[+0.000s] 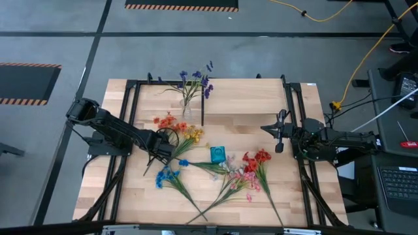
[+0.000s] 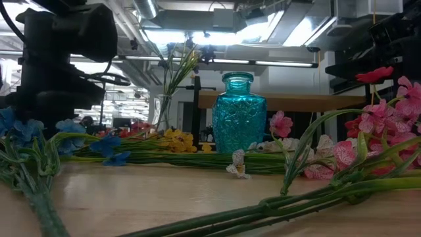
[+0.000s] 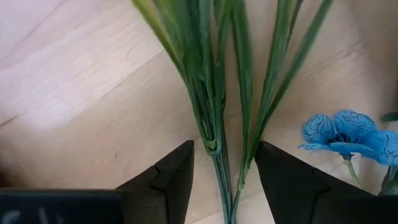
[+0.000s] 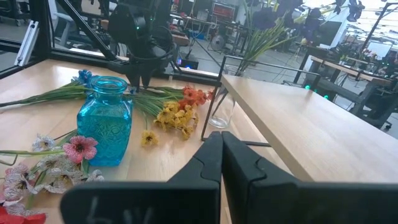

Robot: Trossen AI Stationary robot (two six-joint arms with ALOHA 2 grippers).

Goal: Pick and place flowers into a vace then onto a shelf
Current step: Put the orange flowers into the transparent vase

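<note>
Flowers (image 3: 217, 93) — pick step: left gripper (image 3: 224, 180) open astride green stems, next closes; right gripper (image 4: 222, 163) shut, idle at 3 o'clock.

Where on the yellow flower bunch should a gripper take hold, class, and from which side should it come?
Grip the bare green stalks, well below the yellow flower bunch's blooms. The stalks lie flat on the table as a narrow bundle, so come straight down from above with the jaws straddling it, as the left gripper does now, open either side.
</note>
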